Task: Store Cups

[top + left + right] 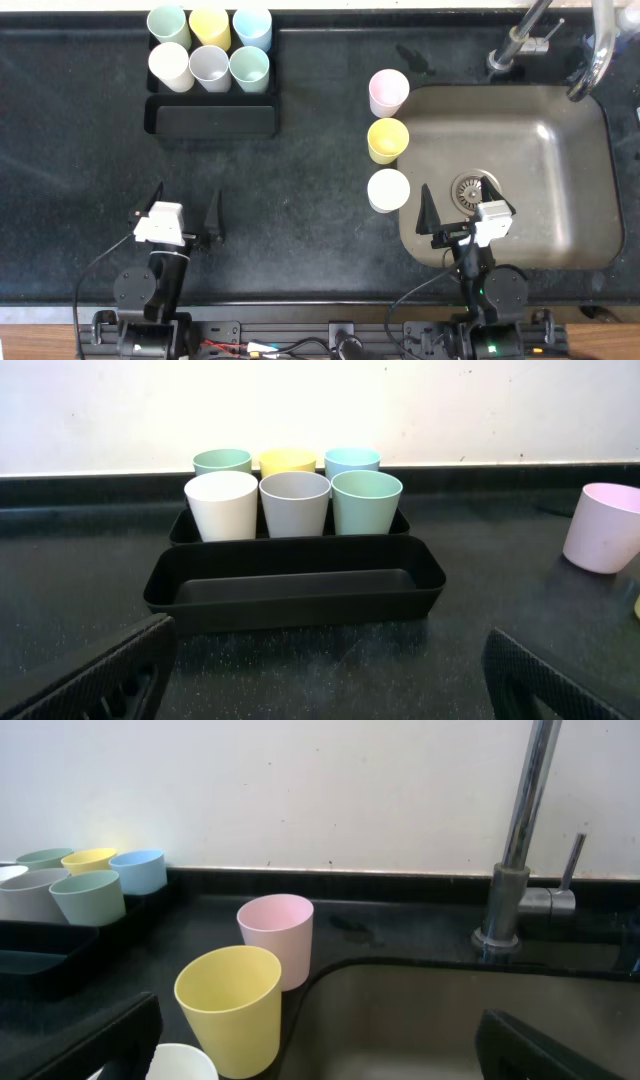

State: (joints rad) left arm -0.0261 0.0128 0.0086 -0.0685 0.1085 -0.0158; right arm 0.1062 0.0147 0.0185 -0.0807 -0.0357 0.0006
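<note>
Three loose cups stand in a line beside the sink's left rim: a pink cup (388, 91) (277, 938) (604, 526), a yellow cup (388, 140) (231, 1007) and a white cup (388, 190) (181, 1063). A black tray (160, 45) (180, 528) at the back left holds several cups, among them a white one (222, 504), a grey one (295, 501) and a green one (366, 500). An empty black tray (211, 119) (292, 592) sits in front of it. My left gripper (178, 213) (325, 670) is open near the front edge. My right gripper (458, 210) (320, 1045) is open over the sink's front left corner.
The steel sink (560, 170) (420, 1020) fills the right side, with a drain (470, 189) and a tap (525, 35) (522, 840) behind it. Dark worktop (300, 180) lies between the trays and the loose cups.
</note>
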